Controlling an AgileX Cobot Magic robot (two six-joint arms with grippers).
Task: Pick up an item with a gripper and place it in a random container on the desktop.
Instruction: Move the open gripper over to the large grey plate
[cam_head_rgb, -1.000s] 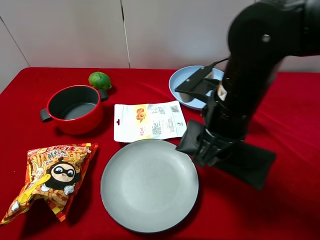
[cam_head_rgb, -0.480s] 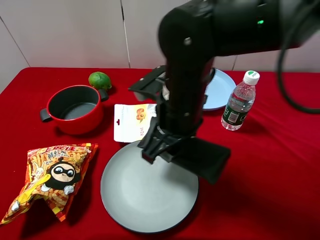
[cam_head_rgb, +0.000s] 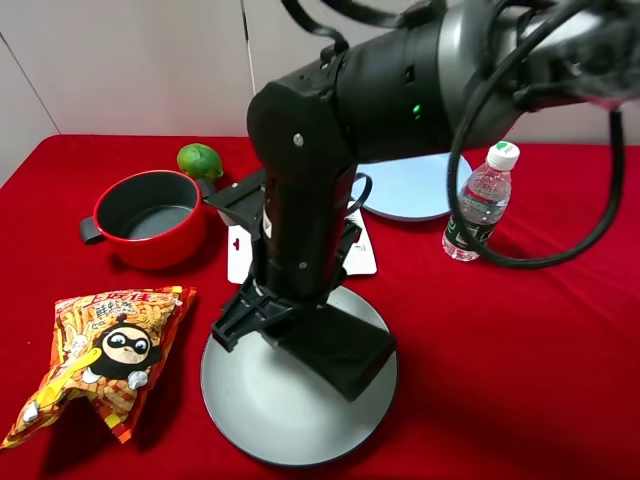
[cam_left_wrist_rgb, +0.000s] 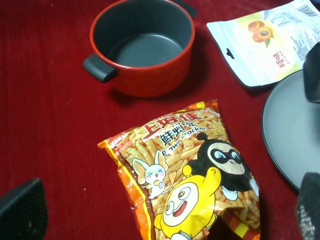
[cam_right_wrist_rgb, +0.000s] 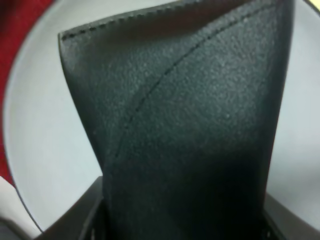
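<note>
**Item.** The black glasses case (cam_head_rgb: 338, 347) is clamped at one end between the closed fingers of the right gripper (cam_head_rgb: 262, 312). It hangs tilted over the grey plate (cam_head_rgb: 255, 405), above the plate's middle and right half, and its free end points toward the near-right rim. In the right wrist view the case fills most of the frame with grey plate behind it. Whether the low end touches the plate cannot be told.

**Left gripper** (cam_left_wrist_rgb: 165, 220). Its fingers stand wide apart and hold nothing. It is held off to the side, facing the orange snack bag (cam_head_rgb: 105, 350), left of the plate.

**Surroundings.** The white snack pouch (cam_head_rgb: 238, 255) lies just beyond the plate's far rim, under the right arm. The red pot (cam_head_rgb: 150, 215) sits far left. The water bottle (cam_head_rgb: 478, 205) and the light blue plate (cam_head_rgb: 415, 190) sit far right, well apart from the case.

**Risks, as judged.**
- If the case is let go while tilted, it may slide on the smooth plate. Its free end could then ride over the near-right rim onto the red cloth.
- A drop from height could spring the flap or make the case bounce out, as the plate is shallow.
- Lowering the case too far could press the gripper or the case edge on the plate and shift it.
- The arm's bulk close above the pouch could drag the pouch.
</note>
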